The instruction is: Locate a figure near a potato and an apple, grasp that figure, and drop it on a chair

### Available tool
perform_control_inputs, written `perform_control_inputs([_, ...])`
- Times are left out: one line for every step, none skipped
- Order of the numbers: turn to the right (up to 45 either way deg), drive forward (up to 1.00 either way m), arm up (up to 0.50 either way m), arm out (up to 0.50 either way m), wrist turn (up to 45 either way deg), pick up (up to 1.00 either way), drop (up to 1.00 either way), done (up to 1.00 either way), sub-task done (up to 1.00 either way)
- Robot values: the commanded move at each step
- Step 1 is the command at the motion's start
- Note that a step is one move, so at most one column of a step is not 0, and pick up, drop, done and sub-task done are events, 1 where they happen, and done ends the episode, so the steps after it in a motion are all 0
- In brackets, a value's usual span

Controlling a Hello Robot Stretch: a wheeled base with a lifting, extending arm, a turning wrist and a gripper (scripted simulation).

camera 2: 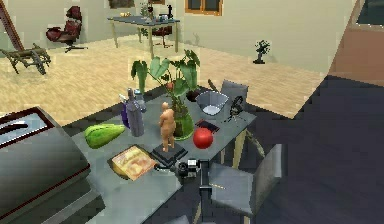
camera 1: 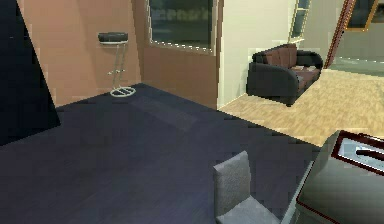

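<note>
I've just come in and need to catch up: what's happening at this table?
The robot's arm reaches over a grey table. Its gripper is near the foot of a tan figure, which stands beside a red apple. I cannot tell whether the gripper holds anything. A grey chair stands at the table's edge.

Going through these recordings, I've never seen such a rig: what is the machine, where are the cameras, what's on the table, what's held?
A wheeled robot with one extending arm. The forward view looks ahead: a black-seated bar stool, a dark sofa, a grey chair. The arm side view looks along that dark bar to a grey table bearing an orange-brown figure, a red round apple, a leafy plant and a silver bowl. The gripper is by the figure's base; whether it holds anything is unclear.
</note>
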Motion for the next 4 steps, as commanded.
perform_control_inputs([0.0, 0.00, 0.00, 0.00, 0.0, 1.00, 0.00, 0.00, 0.00])
perform_control_inputs([0.0, 0.00, 0.10, 0.00, 0.0, 0.00, 0.00, 0.00, 0.00])
perform_control_inputs([0.0, 0.00, 0.36, 0.00, 0.0, 0.00, 0.00, 0.00, 0.00])
perform_control_inputs([0.0, 0.00, 0.00, 0.00, -45.0, 0.00, 0.00, 0.00, 0.00])
